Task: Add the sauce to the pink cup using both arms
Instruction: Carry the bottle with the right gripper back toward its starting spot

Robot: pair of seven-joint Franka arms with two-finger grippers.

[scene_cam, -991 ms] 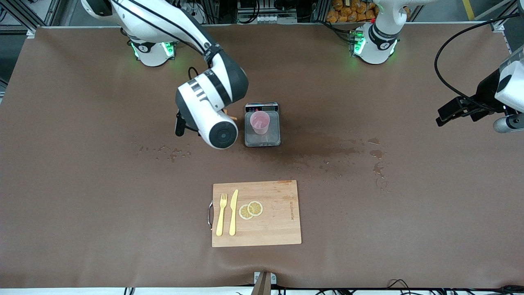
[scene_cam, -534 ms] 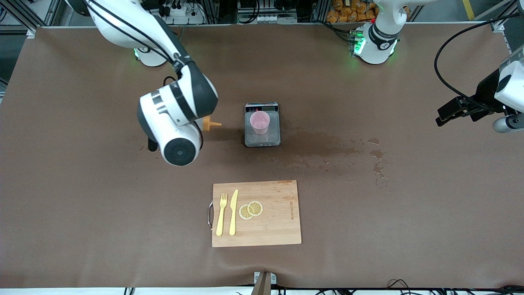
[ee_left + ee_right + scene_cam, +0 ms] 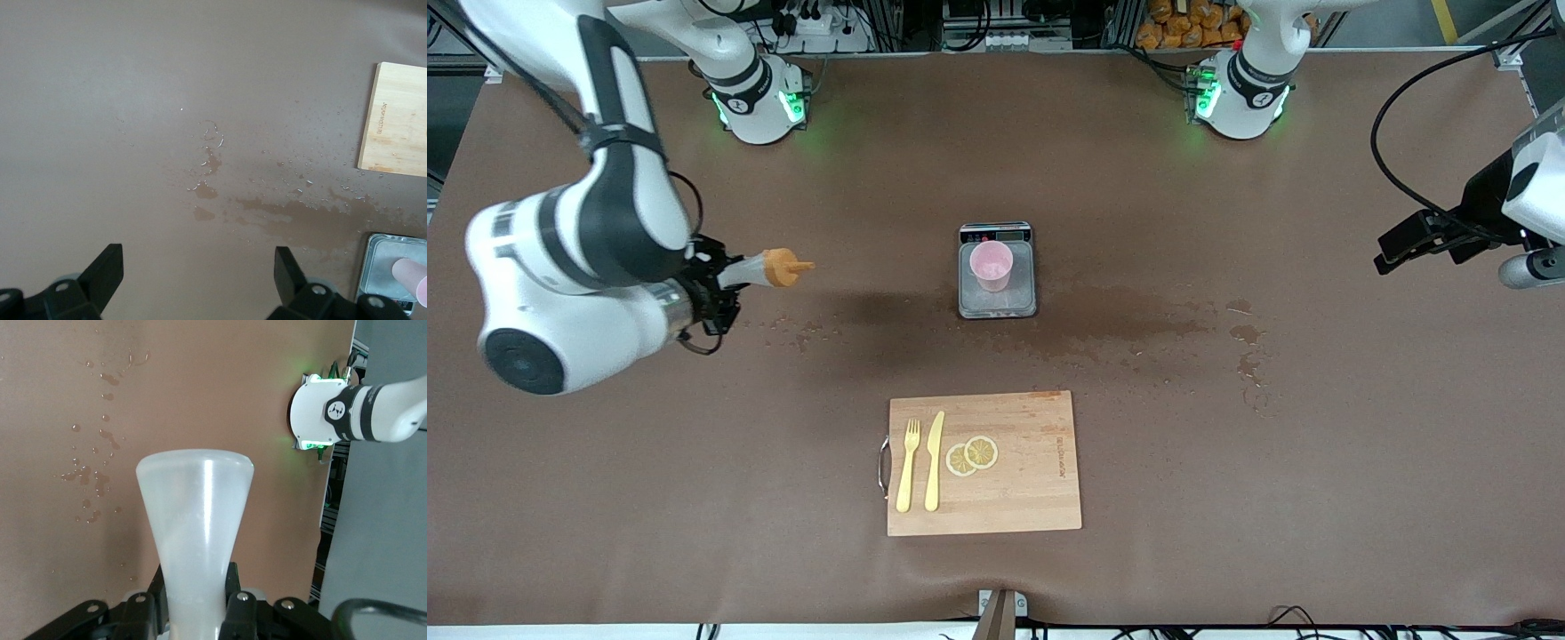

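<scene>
The pink cup (image 3: 991, 264) stands upright on the steel tray of a small scale (image 3: 999, 304) in the middle of the table. My right gripper (image 3: 713, 292) is shut on the sauce bottle (image 3: 769, 268), which it holds sideways in the air over the table toward the right arm's end, orange nozzle pointing toward the cup. In the right wrist view the whitish bottle (image 3: 197, 520) fills the space between the jaws of that gripper (image 3: 195, 613). My left gripper (image 3: 1396, 249) waits open over the left arm's end of the table. Its wrist view shows the gripper (image 3: 198, 277) empty, with the cup (image 3: 412, 277) at the edge.
A wooden cutting board (image 3: 1032, 480) lies nearer the front camera, carrying a yellow fork (image 3: 908, 464), a yellow knife (image 3: 935, 460) and two lemon slices (image 3: 972, 454). Wet stains (image 3: 1138, 329) spread beside the scale, and droplets (image 3: 800, 331) lie below the bottle.
The right arm has swung away from the scale toward its own end of the table, carrying the bottle, which now shows fully. The left arm has not moved.
</scene>
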